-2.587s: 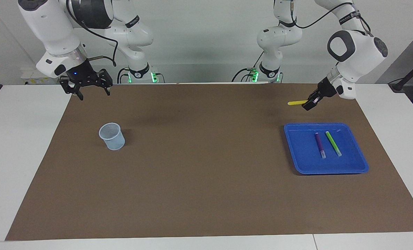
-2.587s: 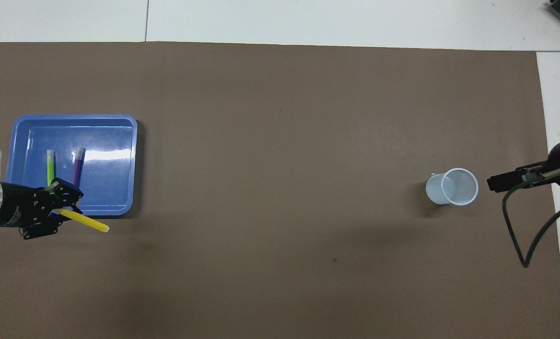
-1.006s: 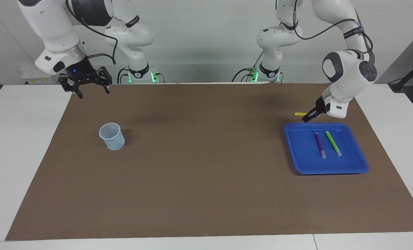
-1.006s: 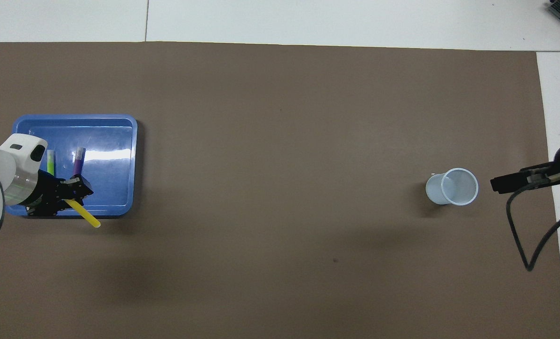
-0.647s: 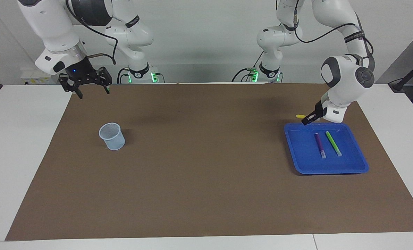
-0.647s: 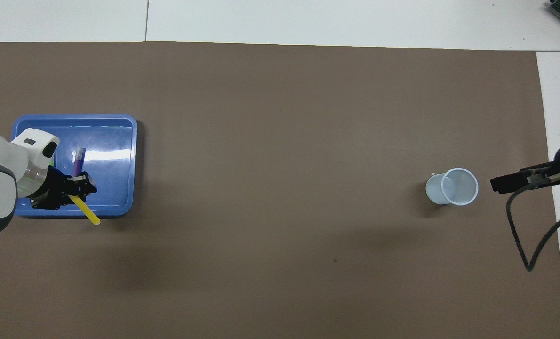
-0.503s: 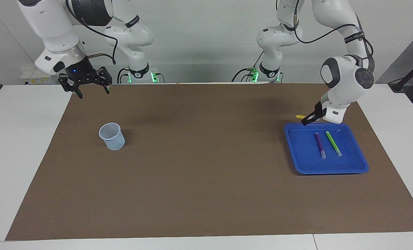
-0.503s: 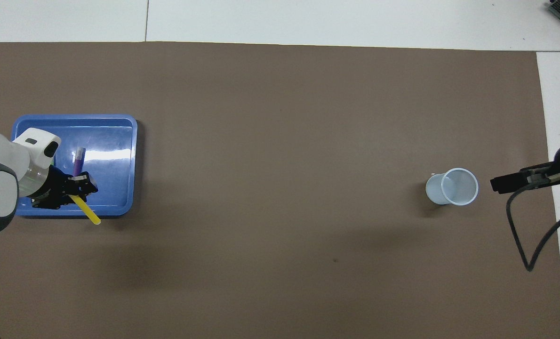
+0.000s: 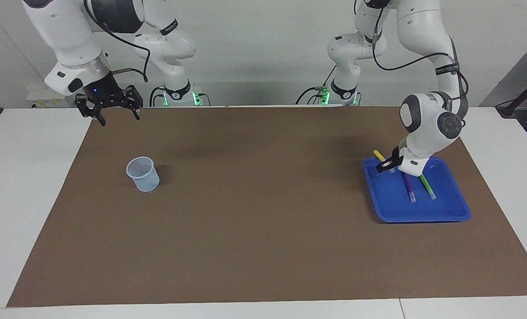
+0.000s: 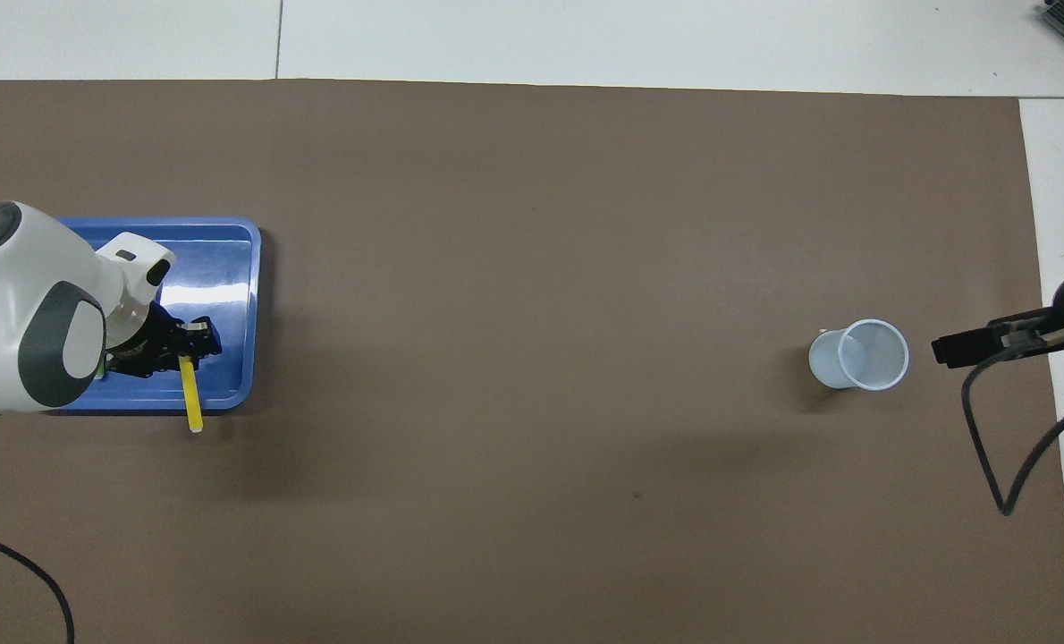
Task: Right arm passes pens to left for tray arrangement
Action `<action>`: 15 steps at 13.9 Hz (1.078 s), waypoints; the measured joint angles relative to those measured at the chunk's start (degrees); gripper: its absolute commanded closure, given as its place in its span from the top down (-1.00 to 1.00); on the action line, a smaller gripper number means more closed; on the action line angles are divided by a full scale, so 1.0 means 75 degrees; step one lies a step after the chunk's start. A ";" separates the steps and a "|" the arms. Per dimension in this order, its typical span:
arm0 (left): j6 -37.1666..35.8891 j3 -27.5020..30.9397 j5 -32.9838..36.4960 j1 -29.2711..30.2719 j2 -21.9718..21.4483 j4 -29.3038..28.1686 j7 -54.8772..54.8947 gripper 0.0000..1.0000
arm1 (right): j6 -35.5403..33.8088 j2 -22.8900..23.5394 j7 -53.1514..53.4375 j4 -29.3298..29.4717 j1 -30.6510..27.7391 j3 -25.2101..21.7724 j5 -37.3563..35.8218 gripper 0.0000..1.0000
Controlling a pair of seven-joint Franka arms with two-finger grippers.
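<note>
My left gripper (image 9: pixel 385 166) (image 10: pixel 194 344) is shut on the yellow pen (image 9: pixel 379 155) (image 10: pixel 192 395) and holds it low over the blue tray (image 9: pixel 445 212) (image 10: pixel 237 268), at the tray's edge nearest the robots. The pen's free end sticks out past that rim. In the tray lie the purple pen (image 9: pixel 408 187) and the green pen (image 9: pixel 427 188), side by side; the left arm covers them in the overhead view. My right gripper (image 9: pixel 108 108), blue light on, hangs open and empty over the mat's side edge at the right arm's end, and waits.
A pale mesh cup (image 9: pixel 143 174) (image 10: pixel 861 355) stands upright on the brown mat (image 9: pixel 246 212) toward the right arm's end. The right arm's black cable (image 10: pixel 988 447) loops over the mat's edge there. White table borders the mat on all sides but the robots'.
The left arm has swung down and over the tray with the yellow pen, which has turned to point toward the robots. The right arm has not moved.
</note>
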 measured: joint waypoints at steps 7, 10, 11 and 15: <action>0.0418 0.0000 0.0111 -0.0012 0.0368 0.0122 0.0019 -1.00 | 0.0000 0.0000 0.0000 0.0000 0.0000 0.0000 0.0000 1.00; 0.0393 -0.0003 0.0111 -0.0067 0.0557 0.0502 0.0020 -1.00 | 0.0000 0.0000 0.0000 0.0000 0.0000 0.0000 0.0000 1.00; 0.0343 -0.0002 0.0111 -0.0104 0.0611 0.0623 0.0020 -1.00 | 0.0000 0.0000 0.0000 0.0000 0.0000 0.0000 0.0000 1.00; -0.0080 -0.0005 0.0111 -0.0164 0.0745 0.1048 0.0020 -1.00 | 0.0000 0.0000 0.0000 0.0000 0.0000 0.0000 0.0000 1.00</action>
